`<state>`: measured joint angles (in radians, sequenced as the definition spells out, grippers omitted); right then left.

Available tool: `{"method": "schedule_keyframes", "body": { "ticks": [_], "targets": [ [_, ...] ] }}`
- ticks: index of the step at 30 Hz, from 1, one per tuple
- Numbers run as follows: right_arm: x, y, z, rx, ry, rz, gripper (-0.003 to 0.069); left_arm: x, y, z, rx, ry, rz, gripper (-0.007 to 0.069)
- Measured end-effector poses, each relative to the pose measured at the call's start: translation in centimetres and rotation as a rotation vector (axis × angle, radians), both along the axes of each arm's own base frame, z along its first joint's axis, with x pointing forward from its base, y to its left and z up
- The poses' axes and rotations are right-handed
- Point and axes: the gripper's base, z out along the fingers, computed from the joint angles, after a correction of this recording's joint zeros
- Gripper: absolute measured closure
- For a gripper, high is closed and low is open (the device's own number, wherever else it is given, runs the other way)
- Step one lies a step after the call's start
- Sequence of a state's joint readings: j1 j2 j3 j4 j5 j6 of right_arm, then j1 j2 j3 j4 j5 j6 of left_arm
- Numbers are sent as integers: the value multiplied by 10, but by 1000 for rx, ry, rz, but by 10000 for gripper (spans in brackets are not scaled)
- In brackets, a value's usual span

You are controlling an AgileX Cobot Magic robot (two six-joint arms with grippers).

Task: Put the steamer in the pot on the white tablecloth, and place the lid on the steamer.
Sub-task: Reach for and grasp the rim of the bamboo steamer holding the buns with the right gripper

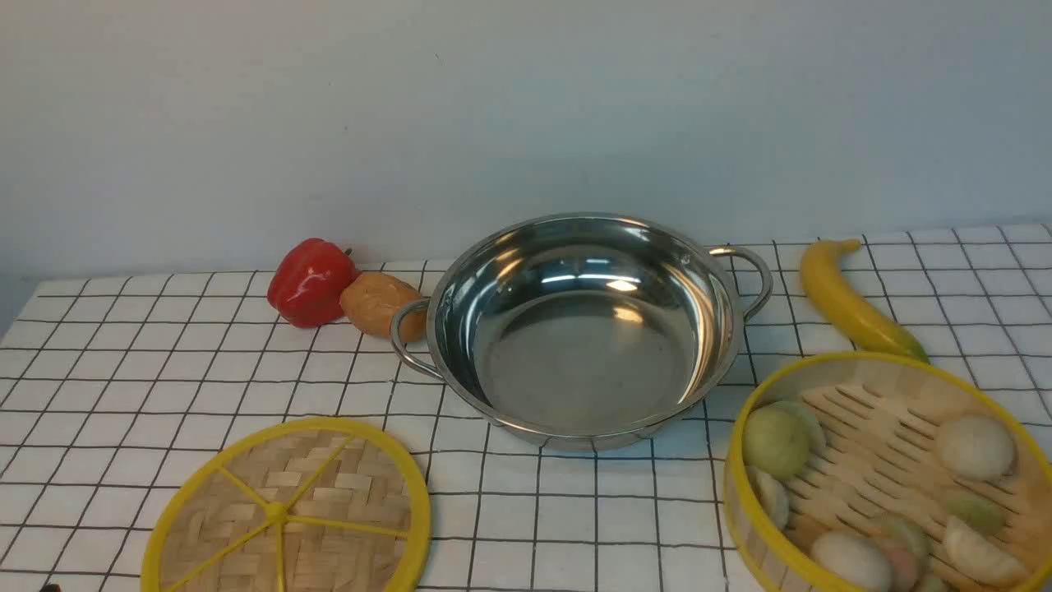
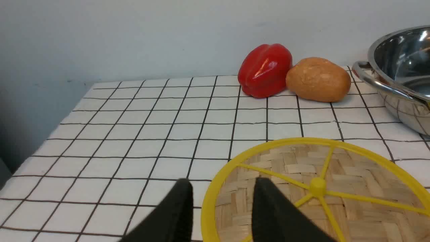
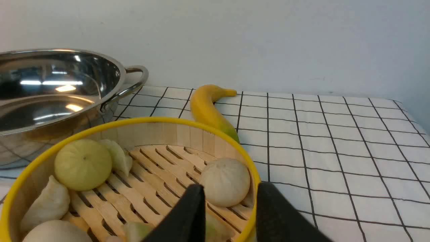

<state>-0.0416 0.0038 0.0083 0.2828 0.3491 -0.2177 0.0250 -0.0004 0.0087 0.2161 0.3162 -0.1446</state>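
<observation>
The empty shiny pot point(image 1: 575, 353) stands mid-table on the white tablecloth point(image 1: 205, 370). Front left lies the flat woven lid point(image 1: 288, 510) with its yellow spokes. Holding several pale buns, the steamer point(image 1: 822, 366) sits front right on the cloth. Neither gripper shows in the front view. In the left wrist view my left gripper point(image 2: 222, 181) is open, its black fingers point(image 2: 268, 208) in the air, short of the lid point(image 2: 319, 188). In the right wrist view my right gripper point(image 3: 230, 186) is open, both fingers in the air, short of the steamer point(image 3: 134, 122).
A red pepper point(image 1: 311, 282) and a brown potato point(image 1: 380, 304) lie against the pot's left handle. A banana point(image 1: 846, 300) lies behind the steamer, right of the pot. A pale wall closes the back. The cloth's left edge drops off point(image 2: 50, 134).
</observation>
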Motion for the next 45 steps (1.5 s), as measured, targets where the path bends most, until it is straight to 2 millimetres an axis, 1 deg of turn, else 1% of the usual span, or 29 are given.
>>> {"method": "schedule_keyframes", "body": {
  "ticks": [41, 43, 45],
  "targets": [
    [0, 0, 0, 1, 0, 0, 417, 0, 0, 0, 0, 0, 0, 382],
    [0, 1, 0, 34, -1, 1, 417, 0, 0, 0, -13, -1, 0, 382],
    [0, 2, 1, 137, -4, 1, 417, 0, -1, 0, -65, -7, -1, 382]
  ]
}}
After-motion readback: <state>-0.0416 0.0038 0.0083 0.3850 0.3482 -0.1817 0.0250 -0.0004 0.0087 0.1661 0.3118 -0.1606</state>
